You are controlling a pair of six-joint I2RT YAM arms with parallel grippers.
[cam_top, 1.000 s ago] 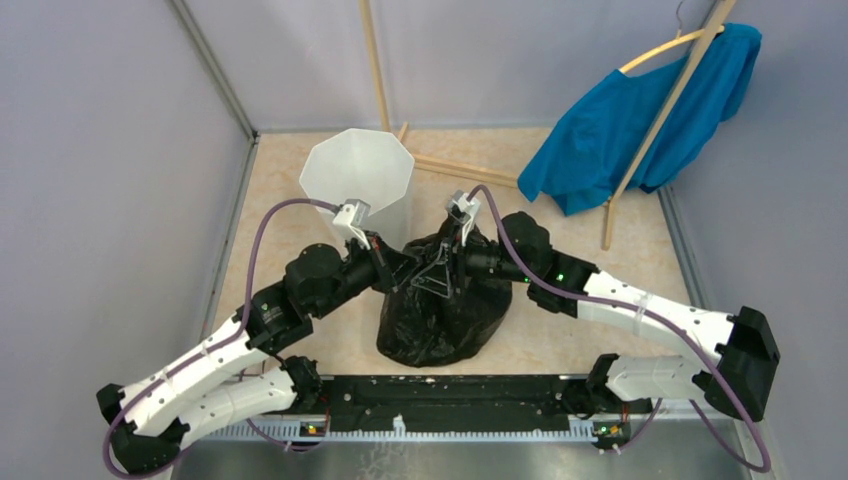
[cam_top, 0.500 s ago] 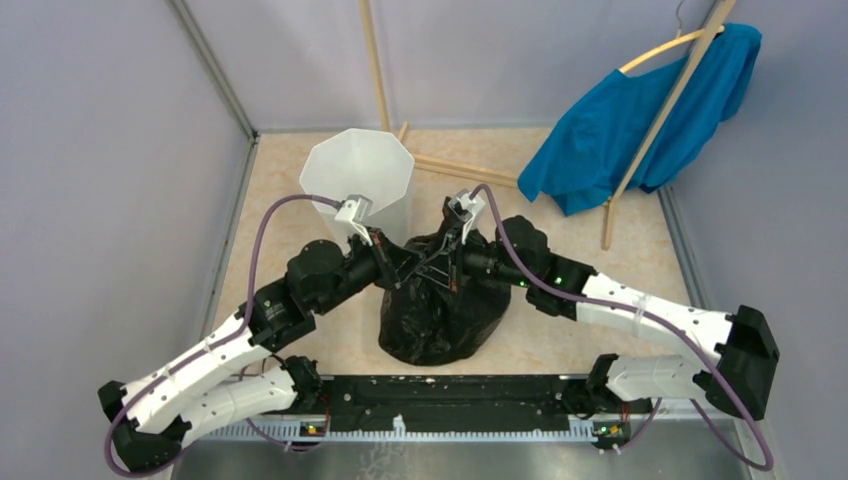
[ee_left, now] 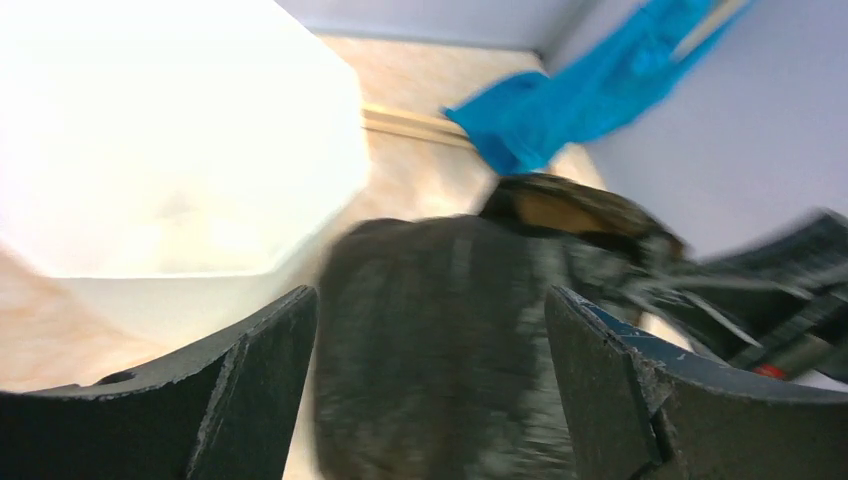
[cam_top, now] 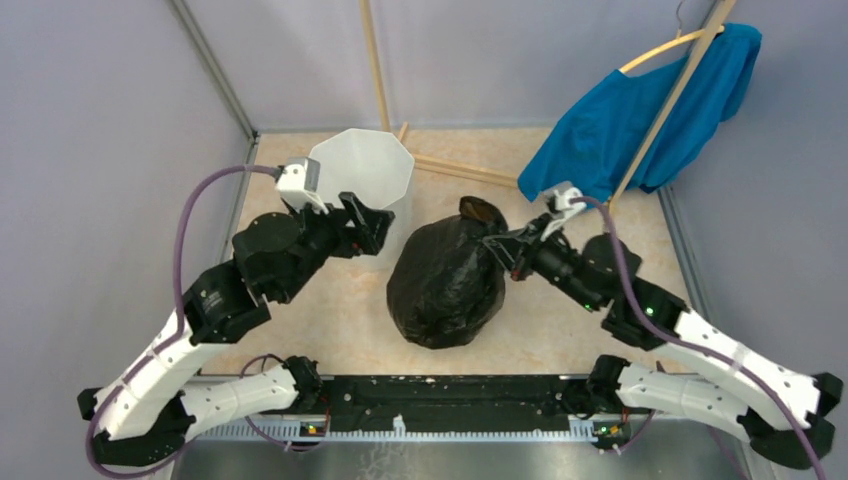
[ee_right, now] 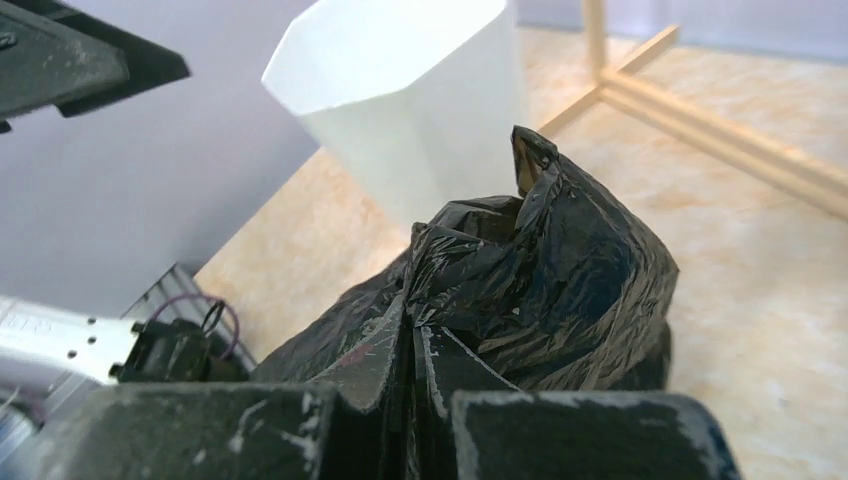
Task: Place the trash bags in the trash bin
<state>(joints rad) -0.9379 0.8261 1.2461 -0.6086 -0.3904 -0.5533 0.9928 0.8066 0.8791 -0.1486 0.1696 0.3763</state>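
Hanging above the table (cam_top: pixel 340 330) just beside the trash bin (cam_top: pixel 385 160), the trash bag (cam_top: pixel 445 285) is not yet inside: the right tool (cam_top: pixel 507 250) pinches its crinkled upper plastic, while the left tool (cam_top: pixel 372 228) hangs wide open, empty, near the bin's wall.
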